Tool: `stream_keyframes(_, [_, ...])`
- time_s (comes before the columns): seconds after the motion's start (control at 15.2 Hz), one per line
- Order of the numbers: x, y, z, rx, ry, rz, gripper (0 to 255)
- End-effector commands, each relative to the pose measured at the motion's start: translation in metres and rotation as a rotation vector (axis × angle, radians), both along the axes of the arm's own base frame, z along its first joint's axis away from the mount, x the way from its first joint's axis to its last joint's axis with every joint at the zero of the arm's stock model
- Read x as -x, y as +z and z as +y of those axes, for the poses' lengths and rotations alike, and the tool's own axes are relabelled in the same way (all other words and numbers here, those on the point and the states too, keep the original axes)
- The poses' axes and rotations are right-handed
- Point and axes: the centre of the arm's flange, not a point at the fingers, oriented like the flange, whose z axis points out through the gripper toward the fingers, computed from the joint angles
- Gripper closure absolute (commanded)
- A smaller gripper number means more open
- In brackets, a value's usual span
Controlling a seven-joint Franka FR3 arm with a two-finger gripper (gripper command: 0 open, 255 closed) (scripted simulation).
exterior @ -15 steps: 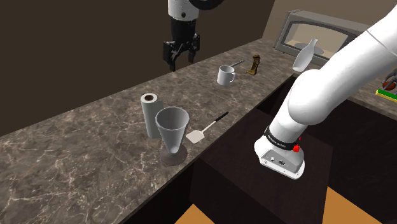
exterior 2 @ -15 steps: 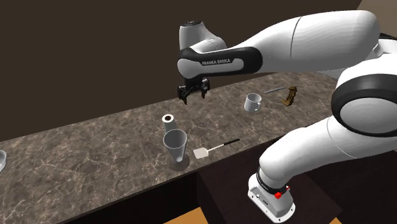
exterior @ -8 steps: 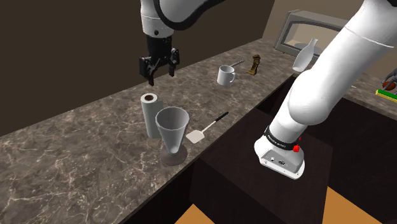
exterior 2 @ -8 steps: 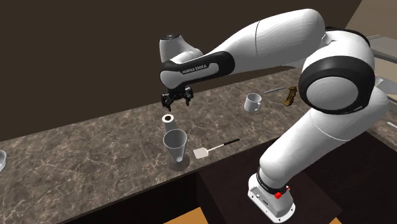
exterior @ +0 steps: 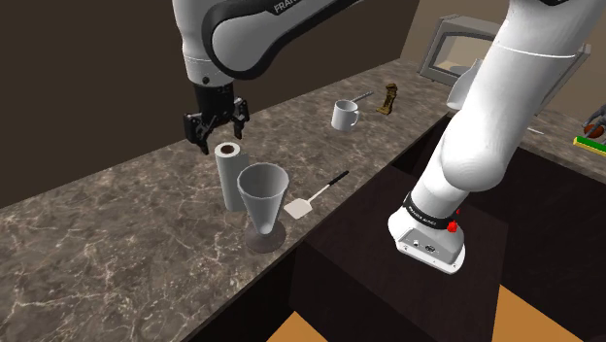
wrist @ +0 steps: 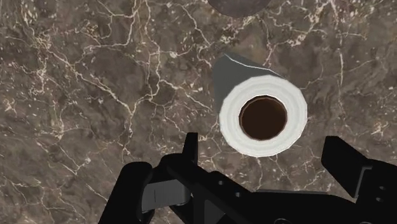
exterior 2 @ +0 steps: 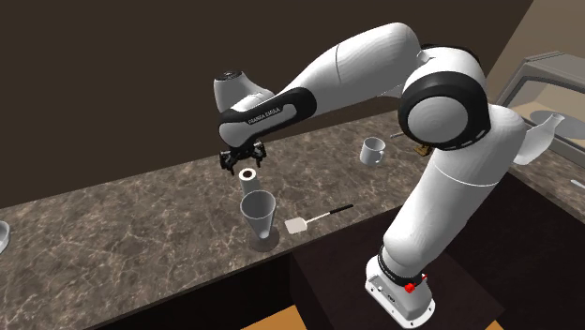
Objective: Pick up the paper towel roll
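Jaws spread, empty, above upright paper towel roll (exterior: 228, 175); arm (exterior 2: 347, 66) lettered FRANKA.

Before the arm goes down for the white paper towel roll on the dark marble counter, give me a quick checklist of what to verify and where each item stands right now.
1. Black gripper fingers open: ok, they stand apart.
2. White paper towel roll upright on the dark marble counter: ok.
3. Roll centred between the fingers: not ok, in the wrist view it sits just ahead of them.
4. Gripper lowered around the roll: not ok, it hangs above the roll's top.
5. Gap to the grey cone-shaped cup beside the roll: ok, they do not touch.
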Motion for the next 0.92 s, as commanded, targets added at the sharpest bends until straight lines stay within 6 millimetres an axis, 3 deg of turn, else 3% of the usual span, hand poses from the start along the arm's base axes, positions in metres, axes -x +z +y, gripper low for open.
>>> stream_keyframes(0.0, [0.000, -0.012, 0.001, -0.001, 0.000, 0.000, 0])
stream_keyframes(0.33, [0.000, -0.031, 0.001, -0.001, 0.000, 0.000, 0])
stream_keyframes(0.4, [0.001, -0.031, 0.001, -0.001, 0.000, 0.000, 255])
stream_keyframes(0.86, [0.001, -0.030, 0.002, -0.001, 0.000, 0.000, 255])
